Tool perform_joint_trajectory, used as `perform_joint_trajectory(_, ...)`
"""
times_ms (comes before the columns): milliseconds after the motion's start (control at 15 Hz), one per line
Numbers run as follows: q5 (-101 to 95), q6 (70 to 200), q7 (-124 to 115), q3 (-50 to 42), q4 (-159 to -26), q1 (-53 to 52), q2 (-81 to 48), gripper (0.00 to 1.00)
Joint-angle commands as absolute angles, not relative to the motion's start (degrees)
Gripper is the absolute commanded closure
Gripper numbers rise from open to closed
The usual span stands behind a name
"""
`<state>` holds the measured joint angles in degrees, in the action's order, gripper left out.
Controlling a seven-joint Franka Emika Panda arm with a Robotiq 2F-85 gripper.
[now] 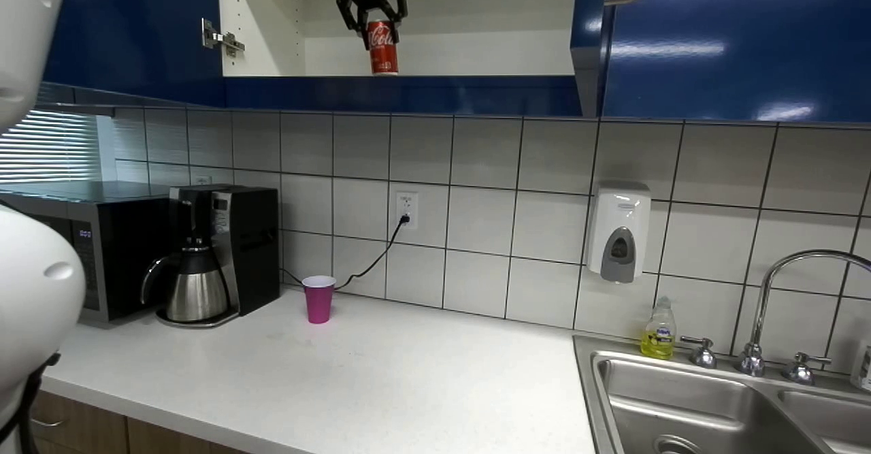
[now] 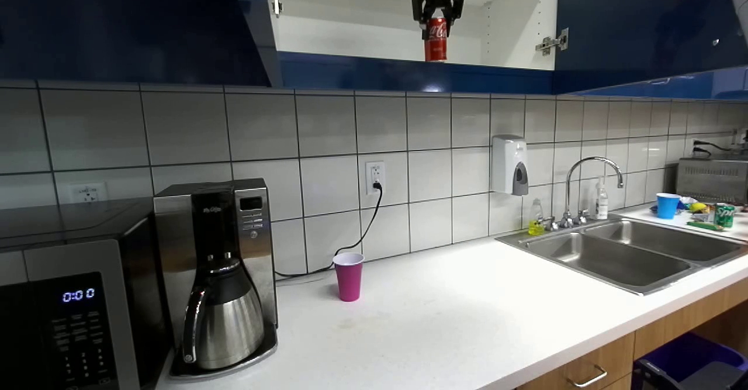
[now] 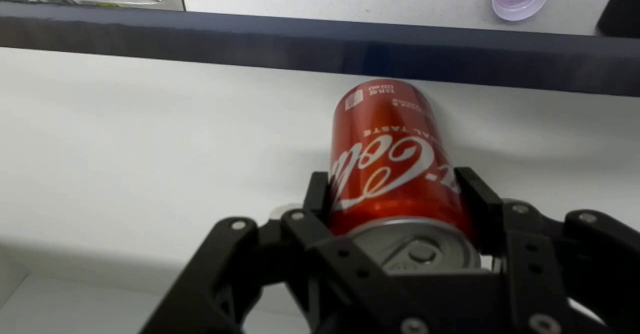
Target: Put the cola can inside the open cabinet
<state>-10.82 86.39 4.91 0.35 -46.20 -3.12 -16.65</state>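
Just inside the cabinet point(image 1: 469, 93), by its near edge, the can point(image 3: 382, 116) is nearly upright below the gripper point(image 3: 395, 189), which pinches its upper part from left and right, so release probably wants straight lowering, though whether the base touches is unclear.

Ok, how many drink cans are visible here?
2: the cola can in the gripper, and a green can past the sink in an exterior view. Others may be hidden.
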Motion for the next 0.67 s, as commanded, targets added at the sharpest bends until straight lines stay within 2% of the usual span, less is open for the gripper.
perform_joint_trajectory(0,-9.16,83.81,3.65,0.14,-39.92,-2.58,-20.02,0.61)
perform_joint_trajectory(467,-8.93,82.68,2.95,-0.22,-36.15,-2.3,-22.8,0.61)
perform_joint_trajectory(533,-8.91,82.57,2.84,-0.26,-35.8,-2.25,-23.1,0.11)
perform_joint_trajectory(600,-8.95,82.52,2.66,-0.29,-35.45,-2.25,-23.37,0.1)
